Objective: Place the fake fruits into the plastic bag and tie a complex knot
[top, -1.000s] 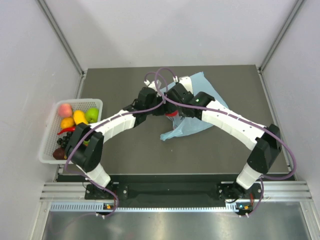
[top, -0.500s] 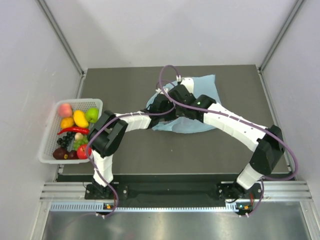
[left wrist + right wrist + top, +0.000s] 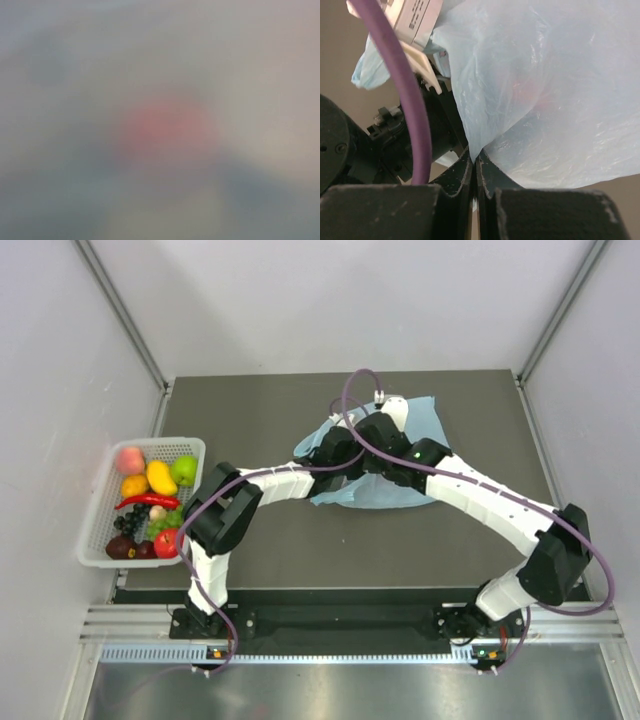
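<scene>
1. Looking down from above, we see the light-blue plastic bag lying crumpled on the dark table, toward its far middle, with both arms meeting over it.
2. The left arm reaches across to the bag's middle. Its left claw is hidden under the film, so we cannot tell whether it is spread or gripping.
3. The left wrist view is a pale blur with one pinkish-red patch at its centre, too soft to name.
4. The right claw is pressed together, pinching an edge of the bag's thin film.
5. In the right wrist view we see a faint reddish shape through the film above that pinch.
6. A white mesh basket sits at the table's left edge, well apart from the bag. It holds a peach, a mango, a green apple, a red chili, a red apple and a plum.
</scene>
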Robot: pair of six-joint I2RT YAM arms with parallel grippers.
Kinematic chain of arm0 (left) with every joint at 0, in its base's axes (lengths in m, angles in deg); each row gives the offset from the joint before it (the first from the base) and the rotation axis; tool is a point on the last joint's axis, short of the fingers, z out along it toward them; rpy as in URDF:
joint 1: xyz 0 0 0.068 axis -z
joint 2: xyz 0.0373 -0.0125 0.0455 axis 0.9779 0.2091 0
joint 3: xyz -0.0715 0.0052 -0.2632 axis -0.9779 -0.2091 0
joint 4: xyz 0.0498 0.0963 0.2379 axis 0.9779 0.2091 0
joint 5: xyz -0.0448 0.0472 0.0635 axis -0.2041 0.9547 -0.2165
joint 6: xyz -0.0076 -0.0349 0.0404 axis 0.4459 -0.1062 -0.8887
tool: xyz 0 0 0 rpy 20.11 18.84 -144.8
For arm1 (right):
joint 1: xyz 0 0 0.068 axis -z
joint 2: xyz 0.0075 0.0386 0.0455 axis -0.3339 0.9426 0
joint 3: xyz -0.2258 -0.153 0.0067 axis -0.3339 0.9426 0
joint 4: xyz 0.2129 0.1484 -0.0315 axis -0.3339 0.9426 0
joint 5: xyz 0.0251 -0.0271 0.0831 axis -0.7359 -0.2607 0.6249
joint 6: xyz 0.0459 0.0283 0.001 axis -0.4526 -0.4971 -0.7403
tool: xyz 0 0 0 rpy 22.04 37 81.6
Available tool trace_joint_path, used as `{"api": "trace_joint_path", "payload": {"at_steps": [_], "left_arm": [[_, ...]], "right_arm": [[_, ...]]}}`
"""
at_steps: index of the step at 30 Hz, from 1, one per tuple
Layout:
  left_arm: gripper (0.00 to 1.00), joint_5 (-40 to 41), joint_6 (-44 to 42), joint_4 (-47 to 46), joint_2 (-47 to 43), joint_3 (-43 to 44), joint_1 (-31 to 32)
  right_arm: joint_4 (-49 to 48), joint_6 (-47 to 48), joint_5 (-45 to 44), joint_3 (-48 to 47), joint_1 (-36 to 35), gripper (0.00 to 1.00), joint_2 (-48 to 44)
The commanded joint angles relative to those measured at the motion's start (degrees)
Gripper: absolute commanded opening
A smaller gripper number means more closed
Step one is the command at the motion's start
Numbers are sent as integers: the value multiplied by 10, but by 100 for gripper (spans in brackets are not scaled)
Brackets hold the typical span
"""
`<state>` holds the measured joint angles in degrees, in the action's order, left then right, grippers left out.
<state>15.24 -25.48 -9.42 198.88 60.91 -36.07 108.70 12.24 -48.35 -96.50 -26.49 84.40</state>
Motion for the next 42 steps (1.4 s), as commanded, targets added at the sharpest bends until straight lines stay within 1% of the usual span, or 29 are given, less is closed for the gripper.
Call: {"api": "trace_joint_path", "payload": {"at_steps": [1, 4, 6, 7, 9, 13, 17, 18, 21, 27, 31, 33, 34, 35, 37, 39, 40, 42], "left_arm": [[69, -5, -21, 30, -27, 22, 8], [73, -8, -33, 76, -41, 32, 9], [83, -3, -43, 95, -49, 34, 9], [87, 7, -48, 121, -57, 36, 10], [89, 9, -61, 139, -63, 42, 9], [99, 16, -74, 179, -74, 53, 9], [99, 25, -91, 212, -89, 57, 9], [99, 32, -96, 235, -92, 63, 9], [99, 48, -109, 265, -114, 59, 9], [99, 39, -155, 359, -196, 36, 8], [99, 52, -173, 465, -261, 19, 7], [99, 61, -178, 495, -280, 7, 7], [99, 73, -178, 509, -302, 4, 5], [99, 109, -177, 525, -314, 1, 0], [99, 136, -177, 560, -351, -3, -14], [99, 160, -178, 601, -382, 0, -61], [98, 165, -178, 615, -390, 1, -112], [98, 172, -187, 644, -409, -1, -173]], "right_arm": [[-36, -8, -1, 9, 17, 0, -29], [-41, -5, 3, 21, 30, 0, -37], [-45, -5, 8, 29, 39, 0, -43], [-46, -3, 10, 30, 41, 0, -45], [-50, -3, 13, 35, 45, 0, -47], [-49, 2, 15, 35, 46, 0, -48], [-50, 3, 15, 35, 47, 0, -51], [-49, 3, 15, 35, 49, 0, -53], [-49, 3, 15, 36, 50, 0, -56], [-47, 9, 22, 36, 62, 0, -54], [-50, 18, 20, 35, 64, 0, -47], [-53, 22, 22, 34, 66, 0, -44], [-52, 24, 22, 34, 66, 0, -40], [-53, 25, 22, 33, 66, 0, -38], [-55, 29, 24, 34, 66, 0, -33], [-55, 33, 24, 36, 66, 0, -31], [-55, 38, 25, 35, 66, 0, -26], [-56, 41, 23, 36, 67, 0, -25]]}}
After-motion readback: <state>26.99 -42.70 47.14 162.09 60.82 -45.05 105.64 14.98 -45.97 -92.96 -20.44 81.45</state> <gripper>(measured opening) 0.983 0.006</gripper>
